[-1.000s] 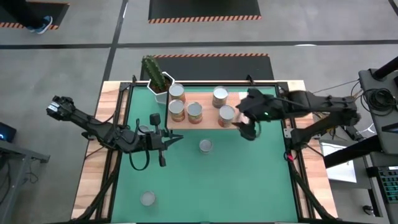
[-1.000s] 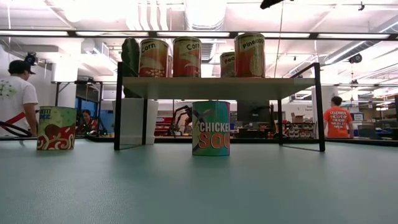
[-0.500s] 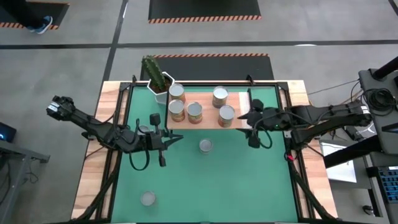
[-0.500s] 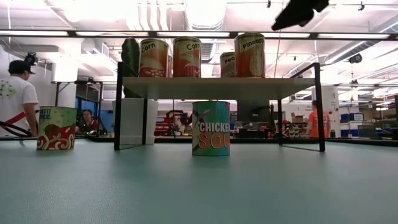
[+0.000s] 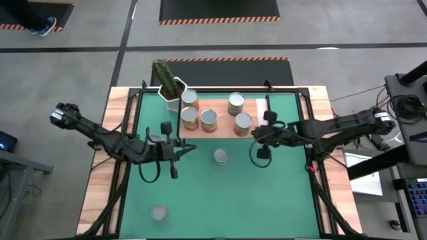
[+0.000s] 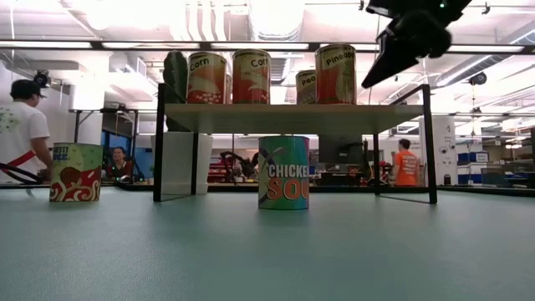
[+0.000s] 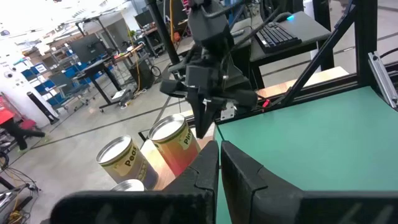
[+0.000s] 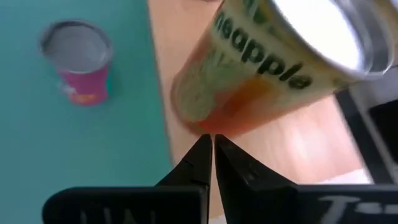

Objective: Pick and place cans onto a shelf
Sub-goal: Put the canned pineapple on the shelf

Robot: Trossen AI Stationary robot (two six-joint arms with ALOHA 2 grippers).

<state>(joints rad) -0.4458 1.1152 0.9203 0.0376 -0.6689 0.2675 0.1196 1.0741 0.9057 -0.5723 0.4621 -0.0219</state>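
Several cans stand upright on the light-wood shelf (image 5: 222,107) at the far side of the green mat; the rightmost is a pineapple can (image 5: 243,123). A chicken soup can (image 5: 220,156) stands on the mat in front of the shelf. Another can (image 5: 158,213) stands near the front left. My right gripper (image 5: 254,135) is shut and empty, slanting down just right of the pineapple can (image 8: 261,68). In the low view a gap shows between the right gripper (image 6: 366,85) and that can. My left gripper (image 5: 192,147) is shut and empty, above the mat left of the soup can.
A cactus in a white pot (image 5: 170,90) stands at the shelf's far left end. The shelf's black frame (image 6: 430,142) rises from the mat. People (image 6: 405,163) move in the room behind the table. Open mat lies at the front right.
My right gripper has sunk from above the shelf's right end to just beside the pineapple can, and its fingers have shut on nothing. The cans have not moved.
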